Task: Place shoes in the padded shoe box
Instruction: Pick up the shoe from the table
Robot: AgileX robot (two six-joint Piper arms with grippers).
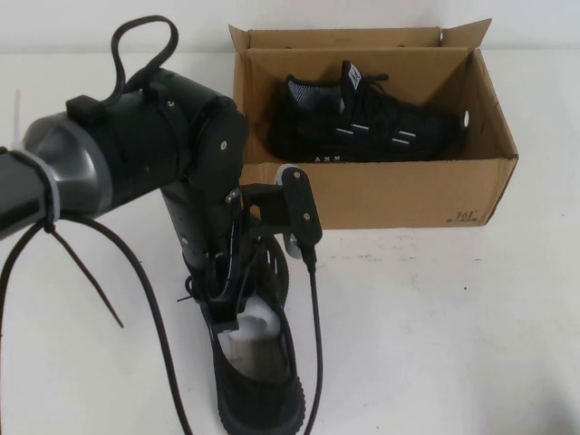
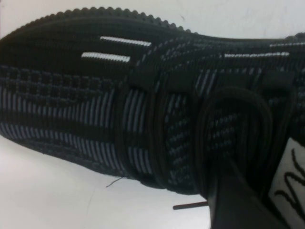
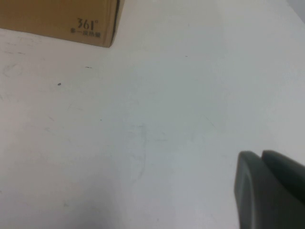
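Note:
One black knit sneaker (image 1: 362, 127) stands upright inside the brown cardboard shoe box (image 1: 381, 195) at the back of the table. The other sneaker (image 1: 258, 390) sits on the table in front of the box, heel toward me, with white stuffing in its opening. My left gripper (image 1: 222, 304) reaches down into that opening and is shut on the shoe by its tongue. The left wrist view is filled by this sneaker (image 2: 119, 109), with one dark finger (image 2: 238, 205) beside the white tongue label. My right gripper (image 3: 261, 155) is shut and empty above bare table, outside the high view.
The box's corner with black print (image 3: 86, 26) shows in the right wrist view, far from the right gripper. The left arm's cables (image 1: 313, 308) hang beside the sneaker on the table. White table (image 1: 453, 335) lies to the right of the sneaker.

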